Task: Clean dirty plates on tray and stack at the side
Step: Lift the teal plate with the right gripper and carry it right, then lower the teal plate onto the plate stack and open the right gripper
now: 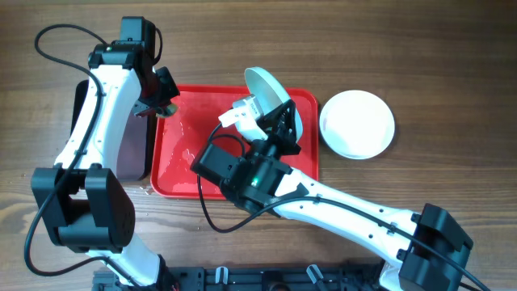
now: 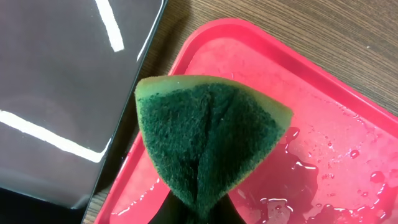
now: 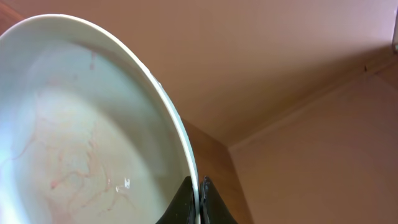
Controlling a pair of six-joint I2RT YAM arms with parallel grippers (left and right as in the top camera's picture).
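My right gripper is shut on the rim of a pale, faintly turquoise plate and holds it tilted on edge above the red tray. In the right wrist view the jaws pinch the plate's rim, and the plate's face shows thin faint reddish-brown smears. My left gripper is shut on a green sponge over the tray's far left corner. The tray's floor is wet with droplets. A white plate lies on the table right of the tray; I cannot tell whether another lies under it.
A black rectangular tray lies directly left of the red tray, partly under my left arm; it also shows in the left wrist view. The table is brown wood.
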